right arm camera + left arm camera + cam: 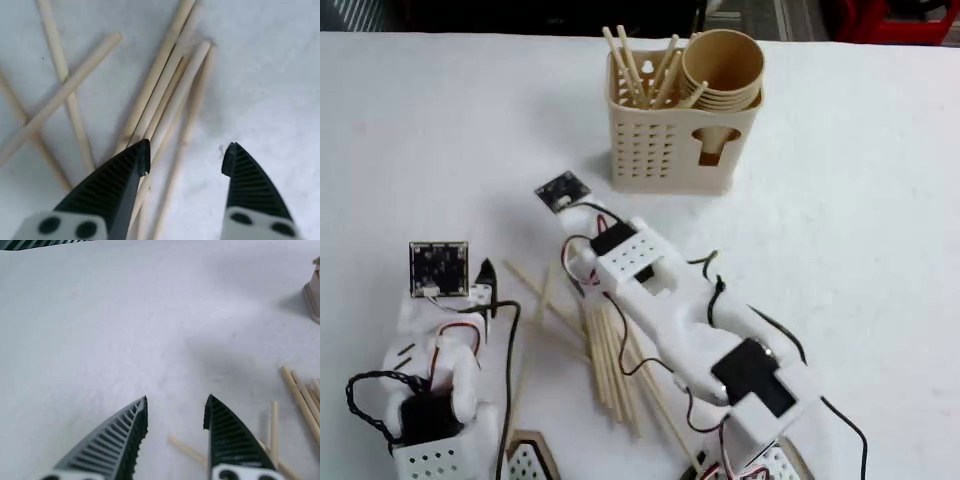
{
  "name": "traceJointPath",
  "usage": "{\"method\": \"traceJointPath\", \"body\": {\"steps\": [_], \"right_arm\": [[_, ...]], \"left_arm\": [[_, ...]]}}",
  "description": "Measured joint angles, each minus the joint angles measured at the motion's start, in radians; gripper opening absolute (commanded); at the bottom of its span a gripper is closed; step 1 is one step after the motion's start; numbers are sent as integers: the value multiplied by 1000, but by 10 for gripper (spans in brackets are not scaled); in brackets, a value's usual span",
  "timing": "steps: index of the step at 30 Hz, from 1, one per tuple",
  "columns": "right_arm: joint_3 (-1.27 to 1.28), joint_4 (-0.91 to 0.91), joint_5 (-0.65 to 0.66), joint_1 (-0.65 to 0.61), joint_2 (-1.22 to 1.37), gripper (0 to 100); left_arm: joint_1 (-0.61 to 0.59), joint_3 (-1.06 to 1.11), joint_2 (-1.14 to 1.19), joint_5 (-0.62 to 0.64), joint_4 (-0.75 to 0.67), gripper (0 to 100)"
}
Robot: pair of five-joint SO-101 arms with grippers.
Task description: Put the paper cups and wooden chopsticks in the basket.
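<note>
chopsticks (pixel 610 368) partly hidden beneath the right arm (pixel 690 320); basket (pixel 314 300) cropped at the left wrist view's edge

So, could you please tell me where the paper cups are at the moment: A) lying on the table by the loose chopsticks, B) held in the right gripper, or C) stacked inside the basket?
C: the stacked paper cups stand in the basket, while the right gripper is open over the loose chopsticks.
</note>
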Motion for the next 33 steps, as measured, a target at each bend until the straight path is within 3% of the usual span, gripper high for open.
{"method": "traceJointPath", "body": {"steps": [8, 18, 33], "right_arm": [[-6, -21, 0, 8, 72, 235], [-6, -21, 0, 8, 84, 35], [-12, -23, 0, 58, 97, 18]], "left_arm": [[0, 0, 0, 0, 0, 192], [0, 0, 0, 0, 0, 192], [0, 0, 0, 0, 0, 192]]}}
